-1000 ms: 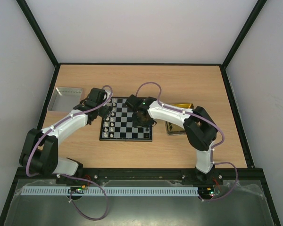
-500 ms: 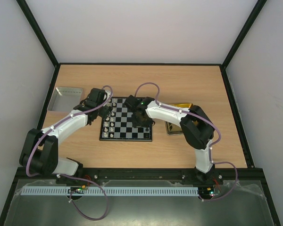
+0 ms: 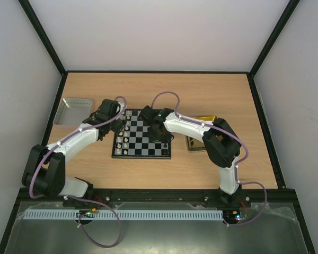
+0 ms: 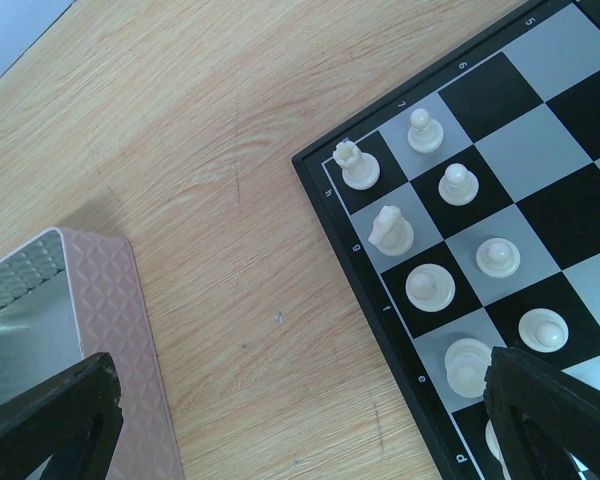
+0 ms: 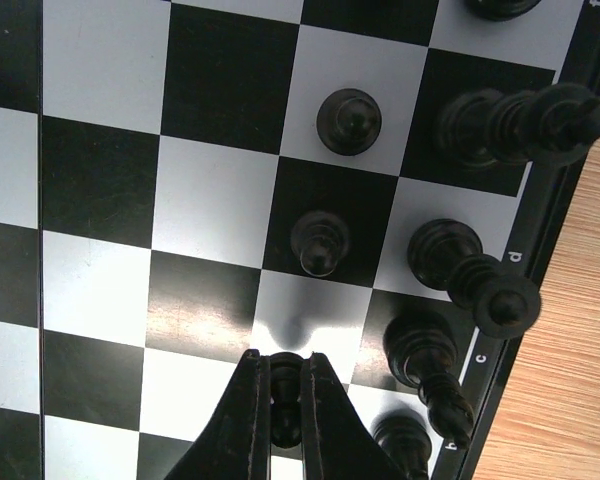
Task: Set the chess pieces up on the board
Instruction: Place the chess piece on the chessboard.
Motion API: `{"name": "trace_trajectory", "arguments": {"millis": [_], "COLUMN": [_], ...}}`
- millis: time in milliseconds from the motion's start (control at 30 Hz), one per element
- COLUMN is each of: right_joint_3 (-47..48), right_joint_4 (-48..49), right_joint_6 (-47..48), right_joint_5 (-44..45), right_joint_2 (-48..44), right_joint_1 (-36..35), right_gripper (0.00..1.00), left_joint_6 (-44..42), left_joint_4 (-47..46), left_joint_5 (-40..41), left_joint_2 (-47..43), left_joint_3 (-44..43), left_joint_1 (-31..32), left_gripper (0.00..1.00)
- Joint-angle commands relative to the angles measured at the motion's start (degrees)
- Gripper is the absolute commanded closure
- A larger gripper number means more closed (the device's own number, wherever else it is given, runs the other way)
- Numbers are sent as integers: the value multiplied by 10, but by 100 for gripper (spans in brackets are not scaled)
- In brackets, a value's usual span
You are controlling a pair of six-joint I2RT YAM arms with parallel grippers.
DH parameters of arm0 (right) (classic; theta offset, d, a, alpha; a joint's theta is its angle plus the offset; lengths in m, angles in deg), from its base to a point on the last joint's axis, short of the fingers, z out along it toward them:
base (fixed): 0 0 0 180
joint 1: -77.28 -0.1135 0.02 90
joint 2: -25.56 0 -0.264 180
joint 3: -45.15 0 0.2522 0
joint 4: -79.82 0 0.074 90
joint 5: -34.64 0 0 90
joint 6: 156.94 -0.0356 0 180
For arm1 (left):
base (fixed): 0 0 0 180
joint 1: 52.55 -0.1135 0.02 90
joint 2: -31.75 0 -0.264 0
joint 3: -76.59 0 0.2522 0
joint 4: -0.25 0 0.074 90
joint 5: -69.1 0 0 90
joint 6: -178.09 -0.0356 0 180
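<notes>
Two pincers: right pincer [image 5: 285,365] clamps a black piece [image 5: 286,412], left pincer [image 4: 300,400] gapes empty.

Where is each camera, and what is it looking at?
Top external: high behind the robot, looking down at the table; left arm, right arm and the board show.
Left wrist: on the left arm, looking down at white pieces and silver tray; open left gripper shows.
Right wrist: looking down at black pieces; right gripper pinches one.
Shared: top and left wrist both see the tray.
</notes>
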Motion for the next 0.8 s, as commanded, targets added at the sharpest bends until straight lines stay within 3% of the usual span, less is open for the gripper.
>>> {"name": "trace_trajectory", "arguments": {"millis": [0,767], "right_joint_3": [14,13], "right_joint_4": [-7,-7], "right_joint_6": [5,8], "right_joint_5": [17,12], "right_joint_2": [8,15], "right_joint_1": [5,13], "right_gripper": [98,90], "left_joint_6": [-3,-4], "left_joint_4": [-5,-5], "left_joint_5": [5,5], "left_joint_2": [-9,-9], "left_joint_3": [10,11], "left_joint_1": [1,1], "left_gripper": [1,1]}}
